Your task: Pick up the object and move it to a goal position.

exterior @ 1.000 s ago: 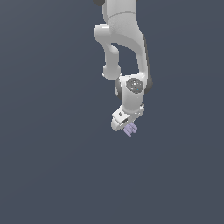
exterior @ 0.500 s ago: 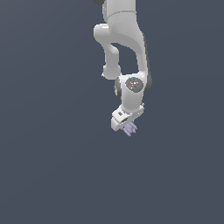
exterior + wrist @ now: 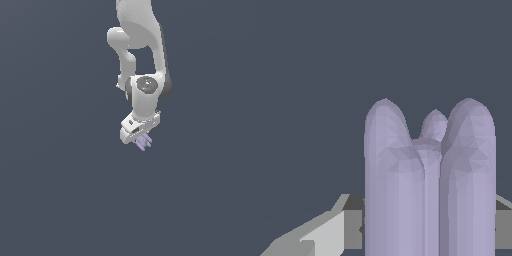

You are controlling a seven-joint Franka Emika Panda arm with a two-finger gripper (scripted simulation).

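Note:
The object (image 3: pixel 144 142) is a small pale lavender lump of rounded rod-like lobes. In the exterior view it hangs just under the white gripper (image 3: pixel 140 136), which is shut on it and holds it in the air against the plain dark grey background. In the wrist view the object (image 3: pixel 428 185) fills the middle, its lobes pointing away from the camera, with a grey finger (image 3: pixel 331 227) pressed against its side. The fingertips are visible on either side of the lobes.
The white arm (image 3: pixel 142 45) reaches down from the top of the exterior view. Around it only a uniform dark grey surface (image 3: pixel 60 190) shows, with no other objects or edges in view.
The arm and the held object have shifted slightly upward in the exterior view. The grip on the object is unchanged.

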